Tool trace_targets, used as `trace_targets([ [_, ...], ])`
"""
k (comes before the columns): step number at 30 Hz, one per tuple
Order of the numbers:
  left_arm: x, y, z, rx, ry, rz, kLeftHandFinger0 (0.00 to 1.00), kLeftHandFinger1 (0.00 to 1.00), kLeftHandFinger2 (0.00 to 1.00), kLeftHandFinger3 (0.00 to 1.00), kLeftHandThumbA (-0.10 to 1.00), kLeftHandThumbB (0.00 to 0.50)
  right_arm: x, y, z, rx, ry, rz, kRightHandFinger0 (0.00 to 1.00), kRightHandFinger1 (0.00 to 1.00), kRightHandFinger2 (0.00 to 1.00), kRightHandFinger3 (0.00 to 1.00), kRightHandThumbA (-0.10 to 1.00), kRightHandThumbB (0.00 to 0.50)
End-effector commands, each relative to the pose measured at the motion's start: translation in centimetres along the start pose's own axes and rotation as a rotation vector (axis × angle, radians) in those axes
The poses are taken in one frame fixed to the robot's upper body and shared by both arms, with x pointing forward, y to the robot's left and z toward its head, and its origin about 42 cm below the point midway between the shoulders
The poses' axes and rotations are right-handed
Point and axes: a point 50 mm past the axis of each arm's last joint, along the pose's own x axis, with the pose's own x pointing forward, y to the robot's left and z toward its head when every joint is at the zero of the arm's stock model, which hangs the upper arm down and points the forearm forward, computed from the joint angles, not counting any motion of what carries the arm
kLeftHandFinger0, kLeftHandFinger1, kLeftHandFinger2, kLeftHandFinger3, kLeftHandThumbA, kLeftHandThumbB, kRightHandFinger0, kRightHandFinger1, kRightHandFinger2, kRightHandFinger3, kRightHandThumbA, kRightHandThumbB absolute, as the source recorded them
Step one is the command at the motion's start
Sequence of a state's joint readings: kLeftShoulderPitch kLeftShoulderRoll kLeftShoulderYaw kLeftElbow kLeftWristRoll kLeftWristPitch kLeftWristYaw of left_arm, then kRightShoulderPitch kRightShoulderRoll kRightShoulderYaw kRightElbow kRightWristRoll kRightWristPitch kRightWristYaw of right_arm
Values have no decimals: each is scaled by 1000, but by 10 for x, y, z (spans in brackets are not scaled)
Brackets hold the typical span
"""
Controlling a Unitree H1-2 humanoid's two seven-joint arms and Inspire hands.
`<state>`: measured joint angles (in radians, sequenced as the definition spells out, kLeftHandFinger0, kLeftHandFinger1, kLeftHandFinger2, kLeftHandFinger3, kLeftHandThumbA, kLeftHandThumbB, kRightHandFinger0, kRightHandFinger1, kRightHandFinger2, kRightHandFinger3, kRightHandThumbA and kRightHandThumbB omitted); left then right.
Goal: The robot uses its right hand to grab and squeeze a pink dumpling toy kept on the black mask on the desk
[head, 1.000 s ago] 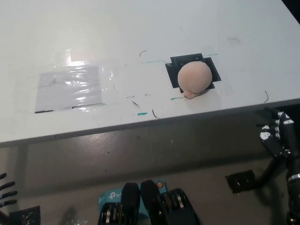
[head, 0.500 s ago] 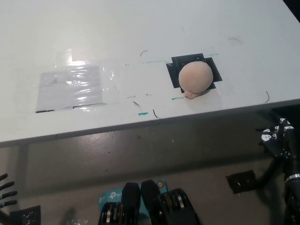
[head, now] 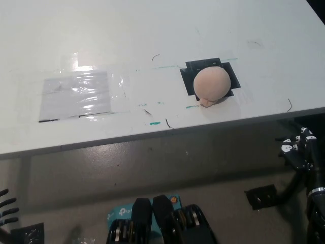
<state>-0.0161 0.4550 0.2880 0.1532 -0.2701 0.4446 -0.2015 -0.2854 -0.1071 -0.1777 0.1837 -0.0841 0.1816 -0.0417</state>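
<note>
— One toy to reach: pink dumpling toy [head: 211, 85], sitting on the black mask [head: 189, 80] at about 1 o'clock on the desk [head: 152, 40], close to the near edge. Round, so no real long axis; small nub poking out at 6 o'clock toward that edge.

— And from the right hand [head: 301, 150]?

— Up and across at roughly 10 o'clock. Hand hanging below the desk edge at the far right of the picture, well apart from the toy, holding nothing. Fingers loosely curled; open or closed, cannot tell.

— Nearer hand?

— Right, clearly. Left hand [head: 7, 204] resting at the lower-left corner, only spread fingertips showing, empty, far across the desk from the toy.

— Room to move?

— Needs lifting over the desk edge first, probably; that edge lies between hand and toy. Past it, bare white surface all round the mask. Patch of clear tape [head: 76, 94] well off at 9 o'clock of the toy, out of the way. Approach from 4 or 5 o'clock looks free.
</note>
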Motion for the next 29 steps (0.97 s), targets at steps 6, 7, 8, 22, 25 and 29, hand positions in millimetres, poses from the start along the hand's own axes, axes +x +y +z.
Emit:
trace_targets([
  [6,-1,6,8,10,-40,4,702,736,798,879,1000,142,10,-3,19,25,-53,-4,128,247,486,851,-100,79],
  [7,-2,5,9,8,-40,5,703,738,796,875,1000,136,10,-3,19,23,-54,-3,130,246,478,850,-100,83],
  [8,-2,5,9,9,-38,1,717,752,816,875,1000,129,10,-3,19,26,-50,-5,139,250,476,851,-100,85],
  [22,-4,7,6,11,-37,11,729,736,802,900,1000,118,8,-3,18,24,-50,3,139,256,496,870,-100,74],
  [25,-6,5,7,4,-35,18,702,726,783,863,1000,107,8,-3,16,27,-54,3,127,242,482,856,-100,79],
  [29,-6,8,4,1,-30,14,699,721,772,873,1000,111,7,-1,15,23,-43,9,116,245,489,868,-100,79],
])
